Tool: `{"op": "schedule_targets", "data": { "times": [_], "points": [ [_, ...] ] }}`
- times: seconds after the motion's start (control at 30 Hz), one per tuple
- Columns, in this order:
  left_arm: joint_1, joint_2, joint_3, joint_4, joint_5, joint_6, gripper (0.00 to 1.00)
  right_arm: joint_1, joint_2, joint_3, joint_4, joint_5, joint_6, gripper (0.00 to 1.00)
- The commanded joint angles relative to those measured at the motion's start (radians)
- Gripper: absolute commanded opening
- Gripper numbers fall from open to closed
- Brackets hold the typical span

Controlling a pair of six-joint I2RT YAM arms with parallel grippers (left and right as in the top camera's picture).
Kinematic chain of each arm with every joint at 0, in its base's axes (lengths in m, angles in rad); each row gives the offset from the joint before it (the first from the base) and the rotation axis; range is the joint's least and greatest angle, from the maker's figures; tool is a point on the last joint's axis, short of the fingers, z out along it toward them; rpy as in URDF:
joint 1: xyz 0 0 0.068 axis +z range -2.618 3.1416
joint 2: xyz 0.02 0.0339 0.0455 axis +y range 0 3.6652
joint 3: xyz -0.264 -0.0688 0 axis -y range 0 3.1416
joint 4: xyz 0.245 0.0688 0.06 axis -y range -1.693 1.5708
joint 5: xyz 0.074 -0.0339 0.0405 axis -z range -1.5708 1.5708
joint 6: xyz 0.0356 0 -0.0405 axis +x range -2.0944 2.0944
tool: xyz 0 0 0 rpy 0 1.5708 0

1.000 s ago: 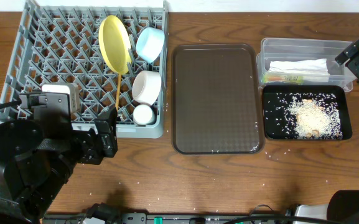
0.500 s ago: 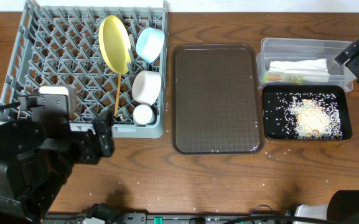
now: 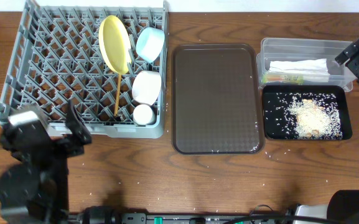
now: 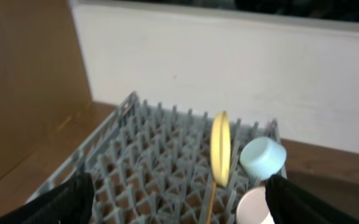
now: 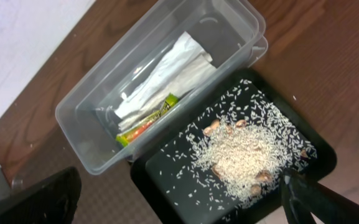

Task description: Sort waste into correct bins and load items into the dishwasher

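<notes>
The grey dish rack (image 3: 55,62) holds the yellow plate (image 3: 116,43) upright, the light-blue bowl (image 3: 150,43), the white bowl (image 3: 147,86), the small white cup (image 3: 144,114) and the chopsticks (image 3: 117,94). The rack (image 4: 154,162), plate (image 4: 220,148) and blue bowl (image 4: 263,158) also show in the left wrist view. The clear tub (image 3: 303,47) holds the white napkin (image 5: 167,68) and snack wrapper (image 5: 147,119). The black tray (image 3: 272,127) holds the rice (image 5: 244,158). My left gripper (image 4: 179,208) is open and empty near the rack's front edge. My right gripper (image 5: 179,205) is open and empty above the black tray.
A large brown serving tray (image 3: 215,98) lies between the rack and the bins. Stray rice grains dot the wooden table near its front edge. A white wall and a brown panel stand behind the rack in the left wrist view.
My left arm has drawn back toward the front left, away from the rack's front corner. The right arm and all objects have stayed still.
</notes>
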Motion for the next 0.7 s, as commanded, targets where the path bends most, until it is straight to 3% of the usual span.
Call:
{"op": "schedule_targets", "data": {
  "times": [0.0, 0.37, 0.67],
  "points": [
    [0.045, -0.120, -0.198, 0.100, 0.165, 0.098, 0.89, -0.002, 0.001, 0.002, -0.001, 0.002, 0.014, 0.99],
    [0.058, -0.444, -0.692, 0.353, 0.173, 0.098, 0.90, -0.002, 0.001, 0.002, -0.001, 0.002, 0.014, 0.99],
    [0.059, -0.494, -0.860, 0.431, 0.134, 0.098, 0.90, -0.002, 0.001, 0.002, -0.001, 0.002, 0.014, 0.99]
  ]
}}
